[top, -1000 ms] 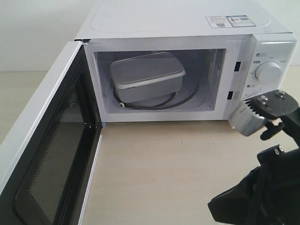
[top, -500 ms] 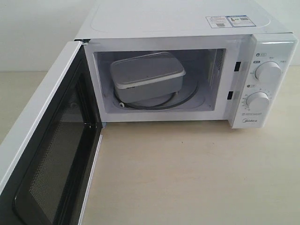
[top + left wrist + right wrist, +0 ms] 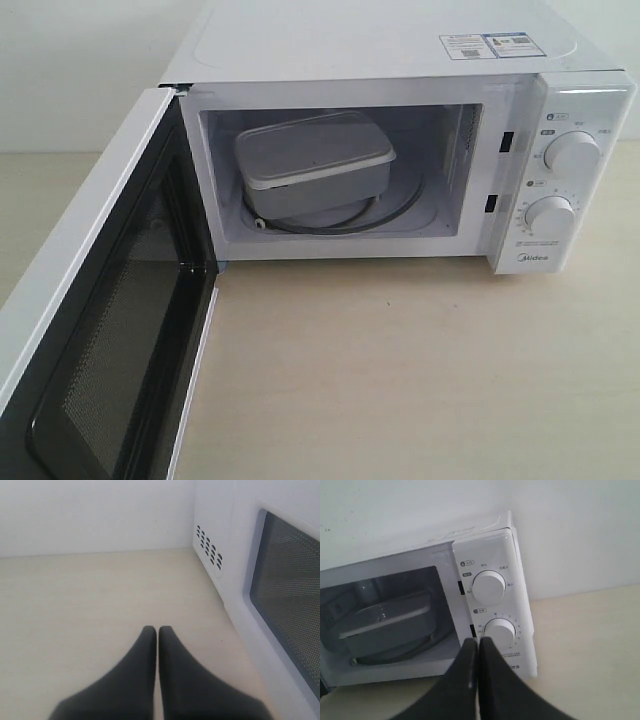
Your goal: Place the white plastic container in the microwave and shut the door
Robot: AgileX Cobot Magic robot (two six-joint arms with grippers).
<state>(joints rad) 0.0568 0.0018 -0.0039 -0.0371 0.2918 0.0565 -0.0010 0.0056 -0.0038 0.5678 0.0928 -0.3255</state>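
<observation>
Background is a plain white wall; the working surface is a pale wood-grain table (image 3: pixel 400 380). The microwave (image 3: pixel 380 40) stands on it towards the rear, with a sticker (image 3: pixel 485 45) on its top and two round dials, upper (image 3: pixel 572 152) and lower (image 3: pixel 550 213), on the right panel.

The door (image 3: pixel 90 300) is swung wide open on its left hinge, its black inner frame and mesh window facing the cavity side.

The white plastic container (image 3: pixel 315 160) sits inside the cavity, lid on, in the left half and towards the back. It rests over the dark turntable ring (image 3: pixel 400 205). It appears turned slightly askew to the cavity walls, though the shadow in there prevents confirming this.

Left jaws: pressed together, holding nothing, the dark fingertips (image 3: pixel 148 635) meeting over bare table. They lie on the outer side of the open door, near its dark window (image 3: pixel 290 590) and the vent slots (image 3: pixel 209 547) in the microwave's side wall. The door panel stands between them and the container, so the two are well apart.

Right jaws: pressed together, holding nothing. In the right wrist view the fingertips (image 3: pixel 470 652) point at the front of the microwave and line up just below the lower dial. The container (image 3: pixel 385 620) lies inside the cavity off to one side of these jaws, apart from them and untouched.
</observation>
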